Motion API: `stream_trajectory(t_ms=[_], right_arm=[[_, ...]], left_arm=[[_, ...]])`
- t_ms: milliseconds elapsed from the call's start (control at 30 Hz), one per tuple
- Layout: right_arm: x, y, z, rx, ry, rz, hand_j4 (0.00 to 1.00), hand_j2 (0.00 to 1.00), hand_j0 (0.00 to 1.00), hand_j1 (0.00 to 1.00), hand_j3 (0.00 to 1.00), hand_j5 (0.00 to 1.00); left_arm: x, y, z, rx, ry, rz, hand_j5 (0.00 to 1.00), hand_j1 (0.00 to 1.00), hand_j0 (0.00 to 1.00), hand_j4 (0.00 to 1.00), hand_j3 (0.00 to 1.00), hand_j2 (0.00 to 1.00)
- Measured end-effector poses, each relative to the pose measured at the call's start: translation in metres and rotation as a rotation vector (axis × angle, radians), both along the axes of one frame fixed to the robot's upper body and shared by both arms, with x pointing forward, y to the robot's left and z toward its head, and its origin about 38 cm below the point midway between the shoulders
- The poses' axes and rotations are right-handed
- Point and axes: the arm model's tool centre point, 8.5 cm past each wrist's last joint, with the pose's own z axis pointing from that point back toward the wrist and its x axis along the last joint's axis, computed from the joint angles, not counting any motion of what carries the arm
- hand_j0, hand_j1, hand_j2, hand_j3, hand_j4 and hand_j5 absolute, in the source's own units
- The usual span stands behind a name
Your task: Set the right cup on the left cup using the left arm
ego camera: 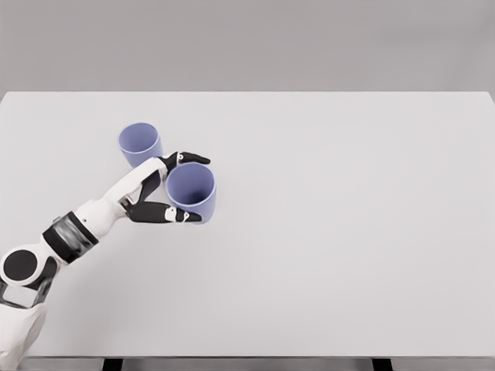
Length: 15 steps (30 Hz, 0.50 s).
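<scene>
Left arm (77, 228) angled up from lower left, hand (172, 188) clasped around right cup (191, 189), just beside left cup (140, 144).

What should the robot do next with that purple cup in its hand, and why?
Probably lift the right cup and carry it up-left. The left hand already wraps it, and the left cup stands open just beyond, apart on the table.

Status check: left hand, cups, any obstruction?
Left hand shut on right cup, fingers wrapping both sides. Left cup upright, just beyond. Right arm out of view. Nothing between the cups.
</scene>
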Motion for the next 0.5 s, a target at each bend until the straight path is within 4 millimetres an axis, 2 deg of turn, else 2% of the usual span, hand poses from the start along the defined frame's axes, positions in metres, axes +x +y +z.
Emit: stream_trajectory(t_ms=[500], right_arm=[[0.0, 0.0, 0.0, 0.0, 0.0, 0.0, 1.0, 1.0, 1.0, 1.0, 1.0, 1.0]], left_arm=[[0.015, 0.003, 0.026, -0.02, -0.059, 0.003, 0.7, 0.7, 0.7, 0.7, 0.7, 0.7]])
